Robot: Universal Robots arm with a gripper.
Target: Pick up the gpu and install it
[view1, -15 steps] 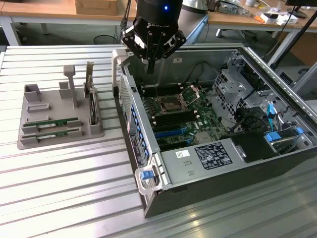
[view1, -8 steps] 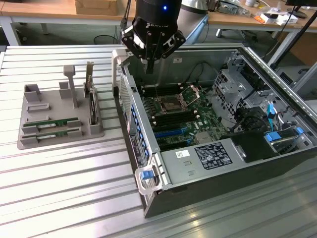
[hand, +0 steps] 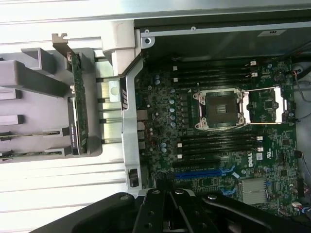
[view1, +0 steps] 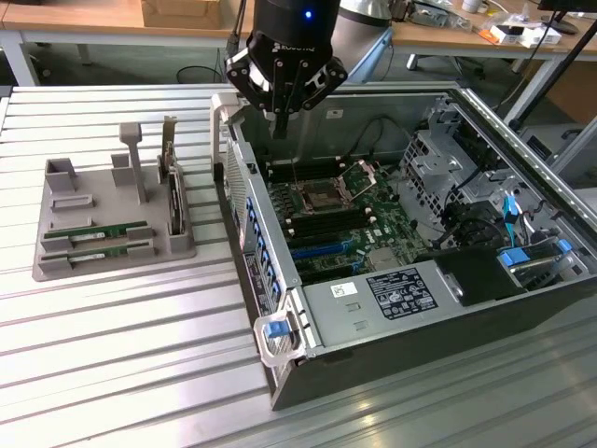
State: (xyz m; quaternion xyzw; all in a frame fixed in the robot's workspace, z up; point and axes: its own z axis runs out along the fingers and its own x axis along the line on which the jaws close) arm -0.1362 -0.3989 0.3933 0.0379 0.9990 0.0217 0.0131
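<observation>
Ribbed aluminium table, workbenches behind it.

Task item: the gpu, a thin, dark card with a metal bracket. It stands upright in a slot of the grey holder tray, on the side toward the computer case.

Handling (judgement): light and stiff, but thin and fragile. Bending or pressure on the components or the contact edge looks risky. The best hold is probably across its thickness at the upper edge. It stands tall out of its slot, so its upper edge seems free to pinch.

Near it: two thin green memory sticks lie parallel in the same tray.

Gripper: fingers pressed together and empty. It hangs over the case's rear wall, above the tray-side edge of the motherboard. It is well apart from the gpu. No contact with anything.

Case: lies open on the table. The wrist view looks down on the CPU socket, open and empty, with black memory slots beside it.

Status (judgement): pickup not yet made and nothing installed.
</observation>
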